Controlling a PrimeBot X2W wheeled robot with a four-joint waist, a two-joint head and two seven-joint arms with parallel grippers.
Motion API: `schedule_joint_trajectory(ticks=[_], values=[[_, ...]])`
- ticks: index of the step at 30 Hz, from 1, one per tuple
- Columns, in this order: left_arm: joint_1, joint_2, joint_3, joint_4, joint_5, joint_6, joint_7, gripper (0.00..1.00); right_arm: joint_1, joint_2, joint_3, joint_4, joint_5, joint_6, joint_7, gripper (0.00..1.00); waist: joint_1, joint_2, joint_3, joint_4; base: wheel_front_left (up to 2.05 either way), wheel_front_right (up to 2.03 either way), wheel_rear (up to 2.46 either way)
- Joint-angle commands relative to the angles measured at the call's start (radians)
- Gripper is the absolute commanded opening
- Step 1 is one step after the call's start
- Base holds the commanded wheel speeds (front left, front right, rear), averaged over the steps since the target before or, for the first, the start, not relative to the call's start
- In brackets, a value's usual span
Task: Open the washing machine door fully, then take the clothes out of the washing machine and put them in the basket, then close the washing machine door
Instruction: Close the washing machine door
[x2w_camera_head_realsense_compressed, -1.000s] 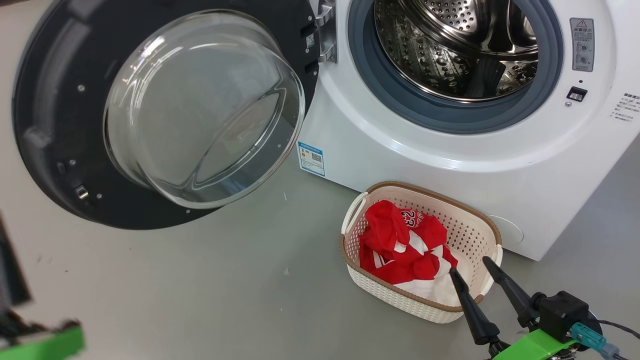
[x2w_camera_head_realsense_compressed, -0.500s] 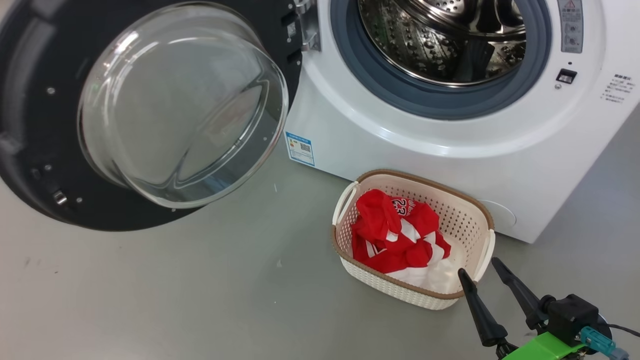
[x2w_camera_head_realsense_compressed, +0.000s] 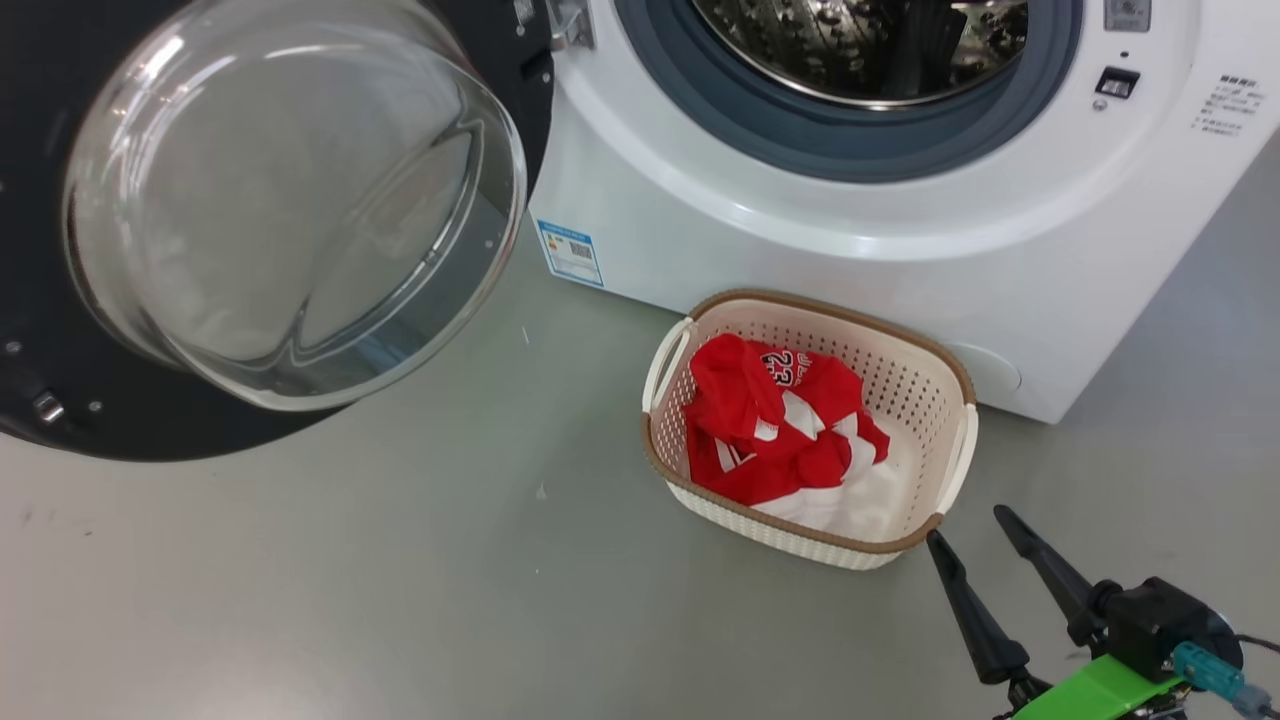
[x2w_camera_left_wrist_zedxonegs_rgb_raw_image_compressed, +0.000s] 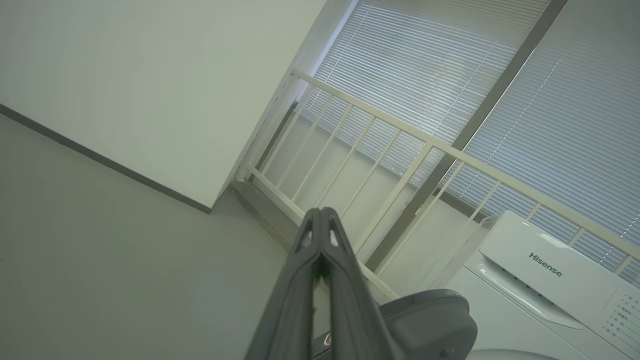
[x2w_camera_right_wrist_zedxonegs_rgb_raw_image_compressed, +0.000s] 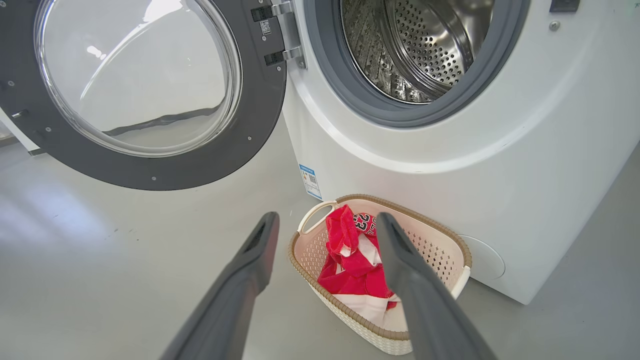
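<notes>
Left wrist view: left gripper (x2w_camera_left_wrist_zedxonegs_rgb_raw_image_compressed: 320, 214) pinched together, empty, before a railing (x2w_camera_left_wrist_zedxonegs_rgb_raw_image_compressed: 380, 117), head view: right gripper (x2w_camera_head_realsense_compressed: 968, 528) splayed wide, empty, beside basket (x2w_camera_head_realsense_compressed: 780, 528) holding clothes (x2w_camera_head_realsense_compressed: 760, 440), basket's long axis along washing machine (x2w_camera_head_realsense_compressed: 800, 260) front

Grey floor (x2w_camera_head_realsense_compressed: 400, 600), pale wall (x2w_camera_left_wrist_zedxonegs_rgb_raw_image_compressed: 150, 75), cream railing (x2w_camera_left_wrist_zedxonegs_rgb_raw_image_compressed: 380, 125) before closed window blinds (x2w_camera_left_wrist_zedxonegs_rgb_raw_image_compressed: 550, 125).

The right claw (x2w_camera_head_realsense_compressed: 966, 525) has tapering black fingers (x2w_camera_head_realsense_compressed: 975, 615), a black block (x2w_camera_head_realsense_compressed: 1150, 620), green bracket (x2w_camera_head_realsense_compressed: 1090, 695) and teal plug (x2w_camera_head_realsense_compressed: 1205, 668).
</notes>
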Motion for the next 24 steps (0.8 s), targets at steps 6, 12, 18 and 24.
schedule_joint_trajectory(ticks=[6,12,18,24], values=[[-0.091,0.119,-0.019,0.156,-0.075,-0.006,0.194,0.0,-0.059,-0.04,0.026,-0.035,-0.015,0.005,-0.006,1.0,0.0,-0.0001,0.073,-0.023,0.0,0.0,0.0],[-0.114,0.125,-0.02,0.235,-0.121,-0.006,0.305,0.0,-0.075,-0.057,0.028,-0.044,-0.016,0.005,-0.006,1.0,0.0,-0.0001,0.116,-0.039,0.0,0.0,0.0],[-0.118,0.128,-0.019,0.28,-0.152,-0.006,0.391,0.0,-0.089,-0.072,0.024,-0.05,-0.017,0.005,-0.006,1.0,0.0,-0.0001,0.15,-0.046,0.0,0.0,0.0],[-0.113,0.128,-0.033,0.295,-0.162,-0.004,0.459,0.0,-0.097,-0.067,0.027,-0.049,-0.02,0.005,-0.006,1.0,0.0,-0.0001,0.154,-0.05,0.0,0.0,0.0]])
